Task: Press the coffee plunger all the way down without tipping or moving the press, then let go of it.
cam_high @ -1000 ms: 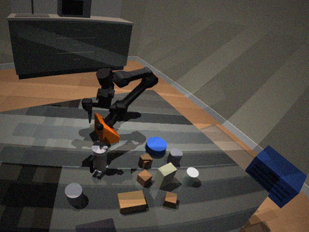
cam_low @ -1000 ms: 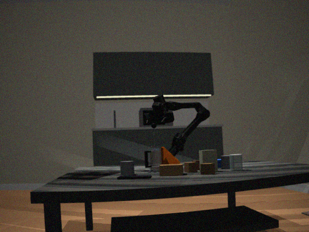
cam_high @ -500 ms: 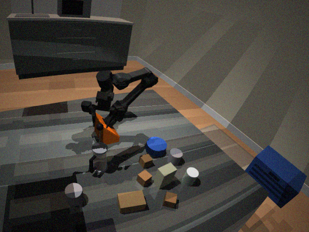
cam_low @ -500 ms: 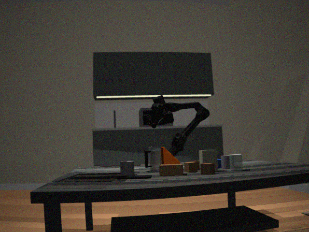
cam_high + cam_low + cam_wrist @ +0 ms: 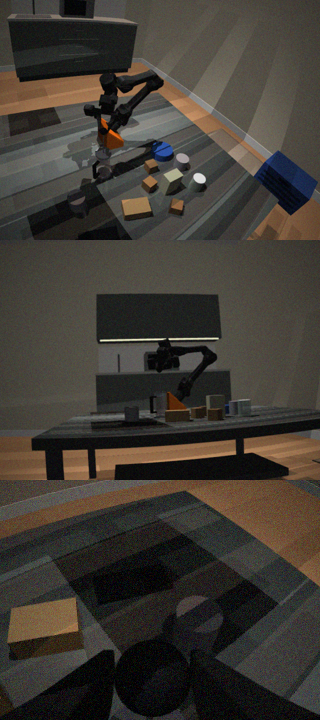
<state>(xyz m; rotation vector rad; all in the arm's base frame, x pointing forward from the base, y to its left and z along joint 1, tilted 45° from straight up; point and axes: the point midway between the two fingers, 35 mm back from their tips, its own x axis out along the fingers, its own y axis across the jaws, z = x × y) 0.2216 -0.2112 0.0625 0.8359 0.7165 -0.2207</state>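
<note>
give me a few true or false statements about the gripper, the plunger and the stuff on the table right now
1. The gripper is closed on the plunger knob. True.
2. The plunger is already pushed fully down into the coffee press. False: the knob sits high above the press body, with the thin rod showing below it.
3. The coffee press has tipped onto its side. False: it stands upright on the table.
4. An orange wedge stands next to the press. True.
5. The blue disc is stacked on the flat tan box. False: they lie apart, each resting on the table.
</note>
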